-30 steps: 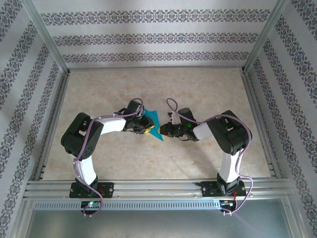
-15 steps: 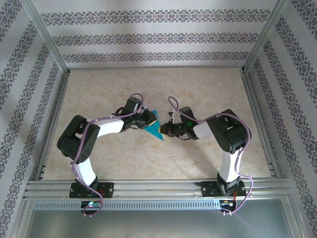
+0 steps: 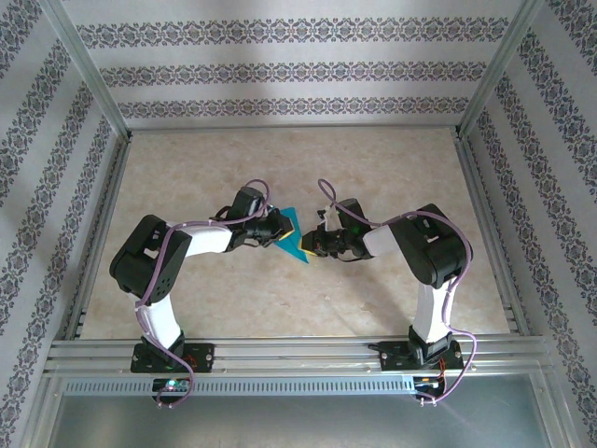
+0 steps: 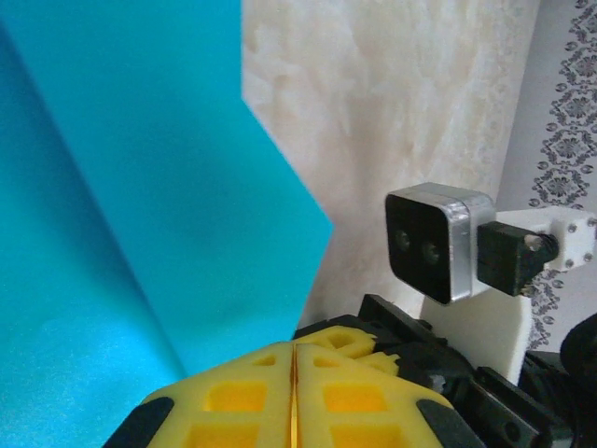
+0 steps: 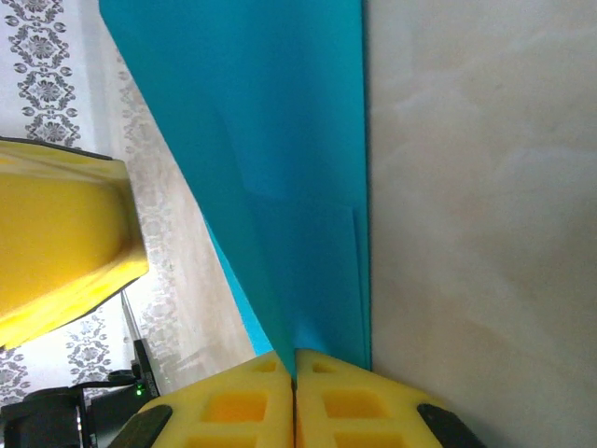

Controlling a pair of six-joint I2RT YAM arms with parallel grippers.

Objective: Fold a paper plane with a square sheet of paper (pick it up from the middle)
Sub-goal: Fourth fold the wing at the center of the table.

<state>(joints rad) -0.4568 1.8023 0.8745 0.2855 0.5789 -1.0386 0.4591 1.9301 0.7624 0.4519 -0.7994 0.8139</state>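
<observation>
Over the beige table (image 3: 280, 159), folded teal paper (image 3: 294, 245) hangs between the arms, long axis far-to-near — right fingers (image 5: 233, 411) pinch it, left fingers are shut clear of it.

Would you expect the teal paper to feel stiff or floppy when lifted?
The teal paper looks thin, so probably light and floppy away from a grip. Its crease may stiffen it along that line. The right hand pinches it near its edge, so pulling might tear it.

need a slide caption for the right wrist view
Folded teal paper pinched in the shut right claw, over the pale marbled table.
</observation>
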